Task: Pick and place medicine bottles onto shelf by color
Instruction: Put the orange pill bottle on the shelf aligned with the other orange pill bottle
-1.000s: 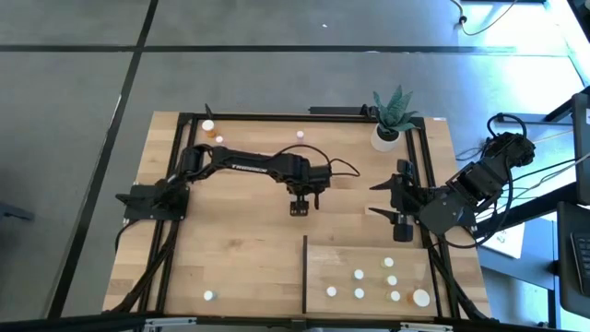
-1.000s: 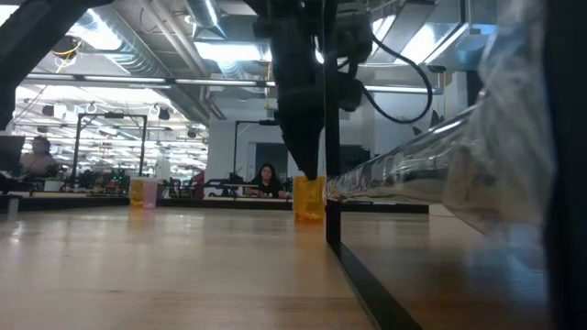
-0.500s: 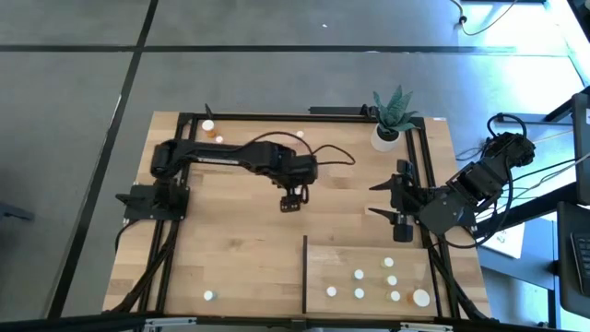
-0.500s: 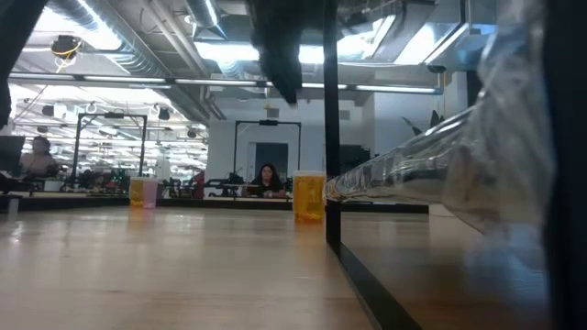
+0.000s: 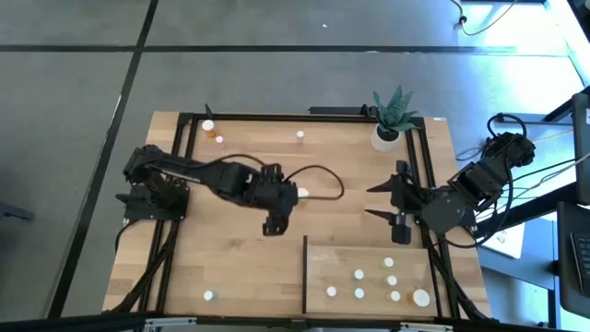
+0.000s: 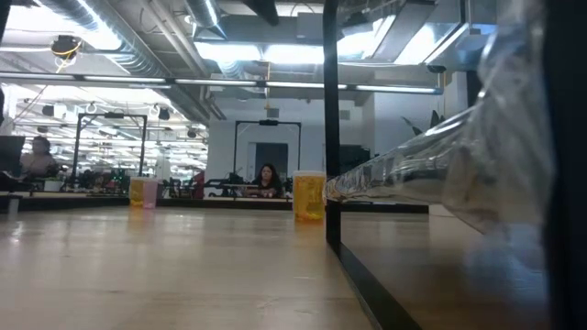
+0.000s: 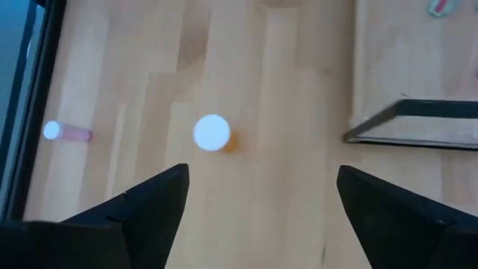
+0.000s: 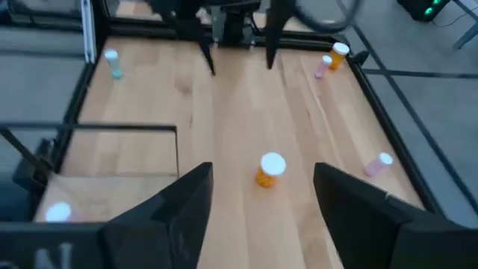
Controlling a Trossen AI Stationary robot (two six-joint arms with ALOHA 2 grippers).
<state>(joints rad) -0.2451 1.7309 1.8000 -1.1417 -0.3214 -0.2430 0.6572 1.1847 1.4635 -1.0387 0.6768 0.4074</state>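
Left pincer (image 5: 274,224) spread wide, empty, hovering mid-tabletop (image 5: 230,267); orange medicine bottle (image 5: 301,194) stands at its 1 o'clock. Right pincer (image 5: 383,198) parted, empty. Shelf (image 5: 346,258) at 5 o'clock.

Both arms matte black, jointed segments – a black cable loops off the left arm (image 5: 221,178); fingers (image 7: 153,198) dark, wedge-shaped, tapering.

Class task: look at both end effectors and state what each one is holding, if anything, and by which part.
Nothing is held. The left end effector is open above the table, with the orange bottle standing free beyond its fingers. The right end effector is open and empty near the shelf.
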